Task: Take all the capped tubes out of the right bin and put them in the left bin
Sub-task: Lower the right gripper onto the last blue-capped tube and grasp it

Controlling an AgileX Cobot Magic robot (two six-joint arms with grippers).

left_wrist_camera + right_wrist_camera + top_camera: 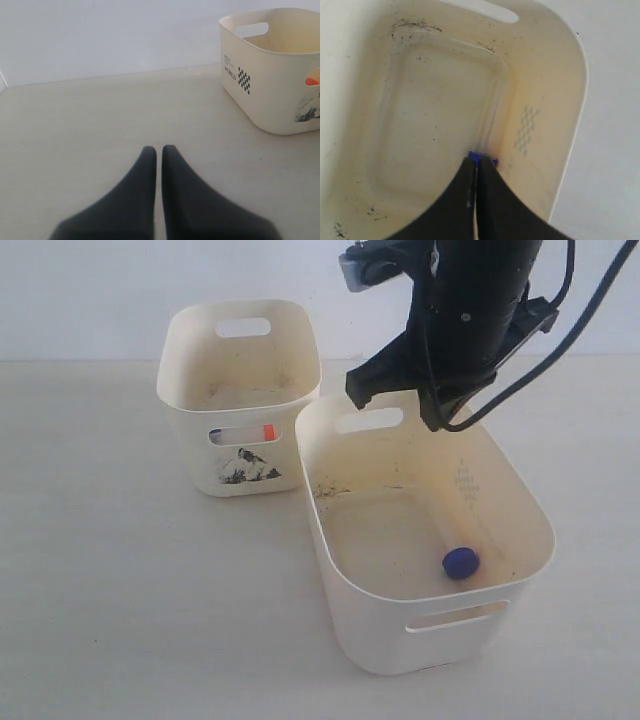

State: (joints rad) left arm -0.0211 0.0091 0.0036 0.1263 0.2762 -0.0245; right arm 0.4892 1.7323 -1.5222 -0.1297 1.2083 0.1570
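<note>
The blue-capped tube [460,562] lies on the floor of the right bin [335,530], against its right wall. Only its cap shows clearly there. My right gripper [415,390] hangs well above that bin's far end, shut and holding nothing. In the right wrist view its tips [476,162] line up just short of the blue cap [486,159]. The orange-capped tube [268,431] shows through the front handle slot of the left bin [190,370]. My left gripper [159,150] is shut and empty over bare table, with the left bin [265,95] off to one side.
The two bins stand touching at one corner on a pale table [120,590]. A white wall [90,290] runs behind them. Brown specks [415,25] dot the inside of the right bin. The right arm's cables [590,310] hang above that bin.
</note>
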